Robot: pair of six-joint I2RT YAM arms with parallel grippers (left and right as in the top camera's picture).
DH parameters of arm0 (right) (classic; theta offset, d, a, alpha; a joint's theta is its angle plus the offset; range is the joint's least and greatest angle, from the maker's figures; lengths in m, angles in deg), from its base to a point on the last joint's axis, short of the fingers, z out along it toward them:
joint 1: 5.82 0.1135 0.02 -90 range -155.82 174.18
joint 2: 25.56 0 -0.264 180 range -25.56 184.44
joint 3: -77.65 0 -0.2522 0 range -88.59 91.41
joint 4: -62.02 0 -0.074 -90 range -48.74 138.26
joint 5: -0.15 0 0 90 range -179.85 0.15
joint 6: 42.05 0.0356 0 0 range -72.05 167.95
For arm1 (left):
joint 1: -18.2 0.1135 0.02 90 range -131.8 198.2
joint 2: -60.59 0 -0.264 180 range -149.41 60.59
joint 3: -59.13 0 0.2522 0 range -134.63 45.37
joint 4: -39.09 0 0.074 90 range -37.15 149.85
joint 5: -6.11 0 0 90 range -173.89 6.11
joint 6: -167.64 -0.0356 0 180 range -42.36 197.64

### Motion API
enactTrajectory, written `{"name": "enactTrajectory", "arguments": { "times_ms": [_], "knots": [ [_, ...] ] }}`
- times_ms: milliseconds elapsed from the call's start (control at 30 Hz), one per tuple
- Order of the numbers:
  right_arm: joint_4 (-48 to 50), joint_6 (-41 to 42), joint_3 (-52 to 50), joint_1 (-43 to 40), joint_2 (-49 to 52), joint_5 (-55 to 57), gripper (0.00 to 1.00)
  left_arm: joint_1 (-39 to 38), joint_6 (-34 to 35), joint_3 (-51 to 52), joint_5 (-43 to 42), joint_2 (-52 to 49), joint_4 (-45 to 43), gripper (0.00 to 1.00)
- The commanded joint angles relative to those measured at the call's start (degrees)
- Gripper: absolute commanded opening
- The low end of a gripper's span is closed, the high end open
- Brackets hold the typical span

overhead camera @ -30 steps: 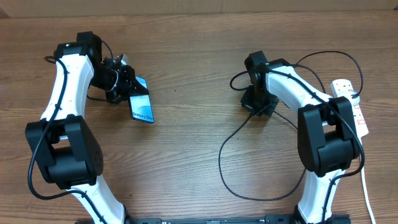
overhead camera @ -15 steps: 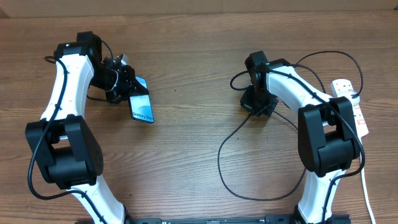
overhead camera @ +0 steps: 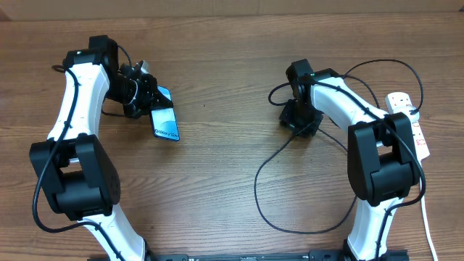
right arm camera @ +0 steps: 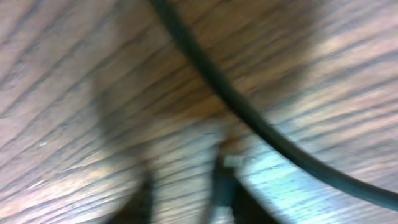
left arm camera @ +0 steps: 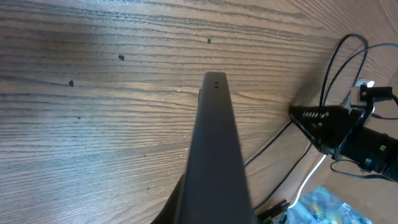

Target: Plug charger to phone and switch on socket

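The phone (overhead camera: 165, 123), with its light-blue screen lit, is tilted and held at its far end by my left gripper (overhead camera: 147, 101), which is shut on it. In the left wrist view the phone (left arm camera: 214, 143) shows as a dark edge pointing away. The charger's thin black cable (overhead camera: 264, 163) loops over the table's right half. My right gripper (overhead camera: 299, 122) is low on the table over that cable. The blurred right wrist view shows the cable (right arm camera: 249, 112) crossing ahead of two dark fingers (right arm camera: 186, 193) with bare wood between them. The white socket strip (overhead camera: 415, 127) with red switches lies at the far right.
The strip's thick white cord (overhead camera: 428, 225) runs down the right edge. More cable (overhead camera: 377, 65) arcs behind the right arm. The right arm (left arm camera: 339, 127) and its cables show at the right of the left wrist view. The tabletop is wood.
My left gripper and the phone have shifted very slightly toward the far side. The right gripper stays low over the cable.
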Motion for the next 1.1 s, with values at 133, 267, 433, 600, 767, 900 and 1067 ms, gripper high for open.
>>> {"name": "enactTrajectory", "arguments": {
  "times_ms": [133, 267, 433, 600, 767, 900, 1067],
  "knots": [
    [-1.38, -0.76, -1.90, 0.00, 2.12, -0.20, 0.54, -0.07, 0.79, -0.13, -1.95, -0.44, 0.02, 0.04],
    [-1.97, -0.76, -1.88, -0.02, 2.12, -0.20, 0.11, -0.07, 0.79, -0.13, -1.95, -0.44, 0.02, 0.04],
    [-2.47, -0.76, -1.90, -0.02, 2.12, -0.20, 0.13, -0.07, 0.79, -0.13, -1.95, -0.44, 0.07, 0.04],
    [-2.10, -0.76, -1.90, -0.02, 2.12, -0.17, 0.04, -0.07, 0.76, -0.13, -1.92, -0.44, 0.20, 0.04],
    [0.79, -4.59, -1.88, -0.02, 2.10, -4.90, 0.04, -0.07, 0.79, -0.13, -1.95, -0.44, -0.33, 0.04],
    [4.74, -23.17, -1.60, -0.11, 0.55, -24.55, 0.04, 0.37, -0.63, -0.13, -5.46, -0.44, -0.02, 0.04],
    [4.57, -43.78, -1.57, 0.00, -5.01, -44.74, 0.04, 0.85, -17.77, -0.13, -27.21, -0.42, -0.90, 0.04]
  ]
}}
